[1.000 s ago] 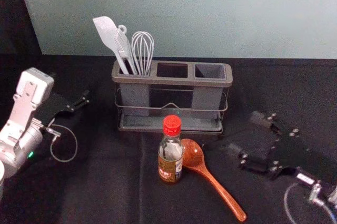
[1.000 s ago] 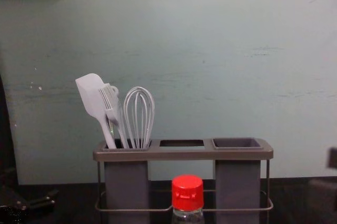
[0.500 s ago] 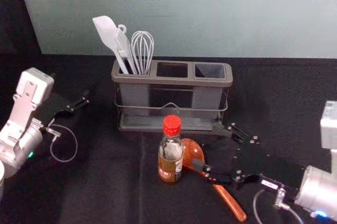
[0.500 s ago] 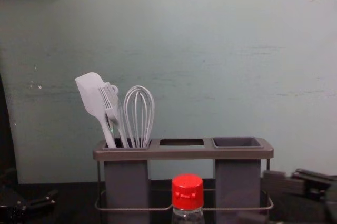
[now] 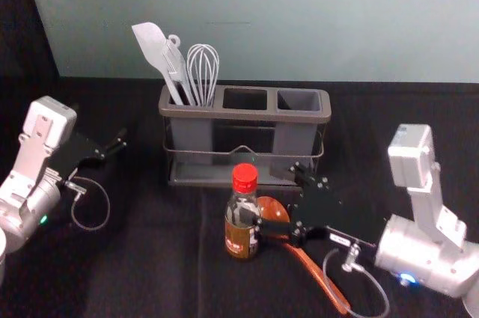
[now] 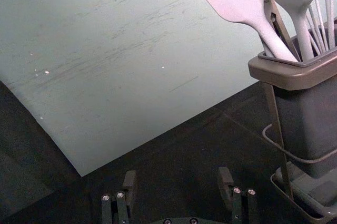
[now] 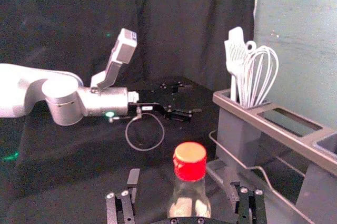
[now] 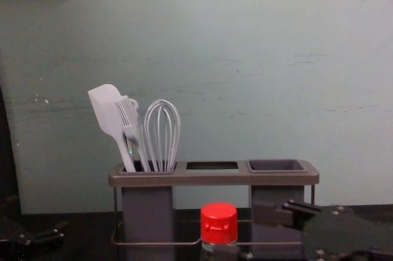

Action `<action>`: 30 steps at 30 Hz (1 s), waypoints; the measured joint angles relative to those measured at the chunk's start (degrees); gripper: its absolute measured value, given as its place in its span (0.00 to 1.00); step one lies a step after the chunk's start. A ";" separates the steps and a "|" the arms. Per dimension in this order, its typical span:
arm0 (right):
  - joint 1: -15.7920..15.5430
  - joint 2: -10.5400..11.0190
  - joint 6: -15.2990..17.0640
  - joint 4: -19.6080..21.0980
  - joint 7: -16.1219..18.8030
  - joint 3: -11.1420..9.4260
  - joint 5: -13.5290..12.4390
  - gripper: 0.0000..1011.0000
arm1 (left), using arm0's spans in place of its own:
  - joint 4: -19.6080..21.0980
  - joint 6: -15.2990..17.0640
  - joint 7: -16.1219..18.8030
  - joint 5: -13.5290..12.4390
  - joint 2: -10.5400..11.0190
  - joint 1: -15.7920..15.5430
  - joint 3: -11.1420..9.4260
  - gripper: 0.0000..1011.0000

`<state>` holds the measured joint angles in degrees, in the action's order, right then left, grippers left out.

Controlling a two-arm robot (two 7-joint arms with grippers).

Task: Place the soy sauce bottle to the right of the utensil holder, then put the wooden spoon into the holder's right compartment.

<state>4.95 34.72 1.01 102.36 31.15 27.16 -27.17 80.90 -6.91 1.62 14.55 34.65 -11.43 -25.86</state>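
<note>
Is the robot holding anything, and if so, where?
Nothing: the right gripper stands open just short of the bottle; the left gripper, also open, is left of the holder.

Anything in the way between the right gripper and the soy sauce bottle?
Nothing visible stands between them: the right gripper is open, with the soy sauce bottle straight ahead of it. The wooden spoon lies low beside the bottle, partly beneath the gripper, so it doesn't appear to block the way.

Holder (image 5: 243,114) in downward head, level chest views
</note>
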 joint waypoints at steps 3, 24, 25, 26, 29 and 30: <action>1.31 -1.04 0.32 -0.99 -0.09 0.54 0.69 0.99 | 0.00 0.00 0.00 0.00 0.00 0.00 0.00 0.99; 5.81 -5.47 1.42 -5.24 -1.39 2.83 3.76 0.99 | 0.00 0.00 0.00 0.00 0.00 0.00 0.00 0.99; 5.78 -5.43 1.42 -5.18 -1.38 2.83 3.75 0.99 | 0.00 0.00 0.00 0.00 0.00 0.00 0.00 0.99; 5.77 -5.41 1.42 -5.15 -1.38 2.82 3.75 0.99 | 0.00 0.00 0.00 0.00 0.00 0.00 0.00 0.99; 5.74 -5.35 1.42 -5.05 -1.37 2.81 3.73 0.99 | 0.00 0.00 0.00 0.00 0.00 0.00 0.00 0.99; 5.72 -5.32 1.42 -5.03 -1.37 2.81 3.72 0.99 | 0.00 0.00 0.00 0.00 0.00 0.00 0.00 0.99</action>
<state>10.68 29.40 2.43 97.32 29.78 29.96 -23.45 80.90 -6.91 1.62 14.55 34.64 -11.43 -25.86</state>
